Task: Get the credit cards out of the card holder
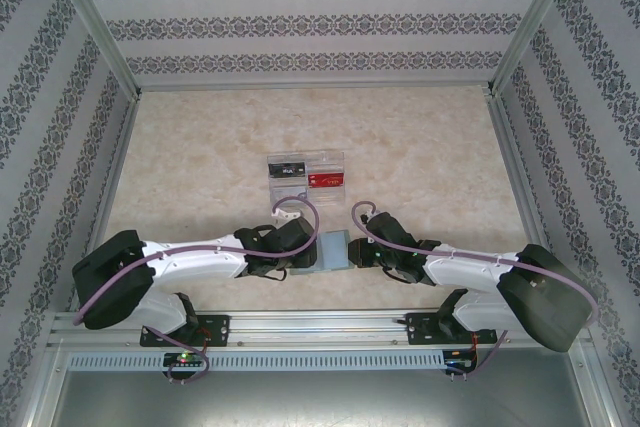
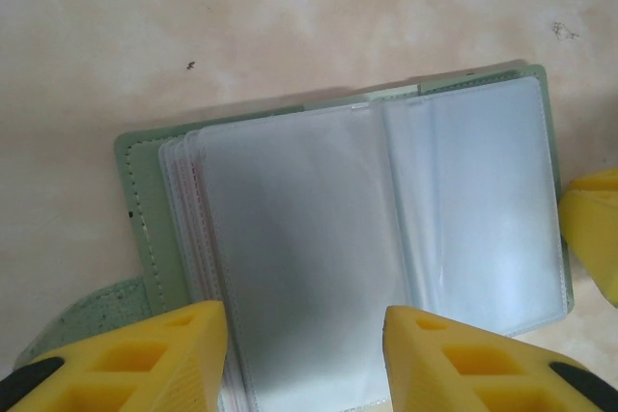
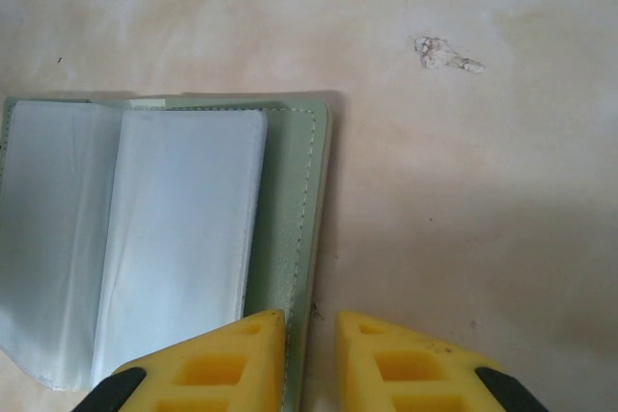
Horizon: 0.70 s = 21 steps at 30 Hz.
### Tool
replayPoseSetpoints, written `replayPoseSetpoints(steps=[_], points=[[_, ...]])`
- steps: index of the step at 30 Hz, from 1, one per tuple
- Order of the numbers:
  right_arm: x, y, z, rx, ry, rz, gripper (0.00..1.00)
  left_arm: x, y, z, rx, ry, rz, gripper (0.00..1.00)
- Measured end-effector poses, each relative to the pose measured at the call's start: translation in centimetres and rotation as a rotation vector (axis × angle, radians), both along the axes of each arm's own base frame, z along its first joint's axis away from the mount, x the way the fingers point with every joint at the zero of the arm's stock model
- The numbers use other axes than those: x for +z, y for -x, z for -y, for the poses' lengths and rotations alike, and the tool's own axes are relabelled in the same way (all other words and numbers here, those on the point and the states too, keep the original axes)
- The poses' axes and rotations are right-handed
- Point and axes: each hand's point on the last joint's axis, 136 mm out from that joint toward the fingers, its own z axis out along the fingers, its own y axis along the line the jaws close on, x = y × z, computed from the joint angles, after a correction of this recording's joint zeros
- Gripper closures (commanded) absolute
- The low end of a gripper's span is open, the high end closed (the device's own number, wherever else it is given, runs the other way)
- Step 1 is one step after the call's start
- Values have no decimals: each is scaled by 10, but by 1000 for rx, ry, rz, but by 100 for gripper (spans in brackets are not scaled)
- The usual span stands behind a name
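The card holder (image 1: 334,250) lies open and flat on the table between my two grippers, green cover down, clear sleeves (image 2: 299,229) facing up. The sleeves on top look empty; a thin reddish line runs along the stacked sleeve edges (image 2: 196,238). My left gripper (image 2: 304,311) hovers over the left pages, about half open with nothing clamped between its fingers. My right gripper (image 3: 309,315) stands at the holder's right cover edge (image 3: 299,209), its jaws narrowly apart, with that edge and bare table in the gap. A red credit card (image 1: 325,180) lies in the clear tray.
The clear divided tray (image 1: 305,175) stands just beyond the holder and also holds a black card (image 1: 287,169). Patterned walls and metal posts enclose the marbled table (image 1: 430,147) on three sides. A small chipped mark (image 3: 446,53) shows on the table surface.
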Motion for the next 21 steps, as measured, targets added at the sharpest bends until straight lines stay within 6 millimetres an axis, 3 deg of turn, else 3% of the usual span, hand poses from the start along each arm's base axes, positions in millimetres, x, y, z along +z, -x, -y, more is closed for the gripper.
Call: replayPoseSetpoints(steps=[9, 21], points=[[0, 0, 0, 0, 0, 0, 77, -15, 2, 1, -3, -24, -34, 53], [-1, 0, 0, 0, 0, 0, 76, -6, 1, 27, -50, 91, -33, 53]])
